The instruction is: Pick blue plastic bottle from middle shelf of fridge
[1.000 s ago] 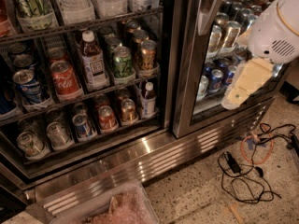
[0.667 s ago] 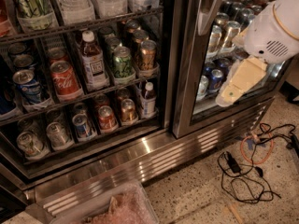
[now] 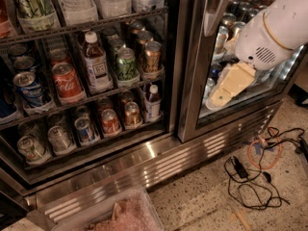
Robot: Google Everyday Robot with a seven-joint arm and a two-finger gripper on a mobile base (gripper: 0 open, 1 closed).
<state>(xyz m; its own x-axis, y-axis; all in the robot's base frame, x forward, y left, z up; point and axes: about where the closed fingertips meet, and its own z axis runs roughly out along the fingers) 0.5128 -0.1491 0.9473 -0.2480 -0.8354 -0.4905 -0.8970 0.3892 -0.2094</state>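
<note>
The clear plastic bottle (image 3: 96,64) stands upright on the middle shelf (image 3: 48,109) of the open left side of the fridge (image 3: 186,81). It has a white cap, reddish-brown contents and a white label. A red cola can (image 3: 67,83) is on its left and a green can (image 3: 126,64) on its right. My gripper (image 3: 226,88), cream-coloured on a white arm, hangs in front of the shut right glass door. It is well right of the bottle, outside the fridge, and holds nothing.
A smaller white-capped bottle (image 3: 152,102) and several cans stand on the lower shelf. The steel door post separates gripper and bottle. Black and orange cables (image 3: 255,167) lie on the speckled floor at right. A clear bin (image 3: 120,215) sits at the bottom.
My gripper and arm have moved left, towards the door post. The bottle and cans have not moved.
</note>
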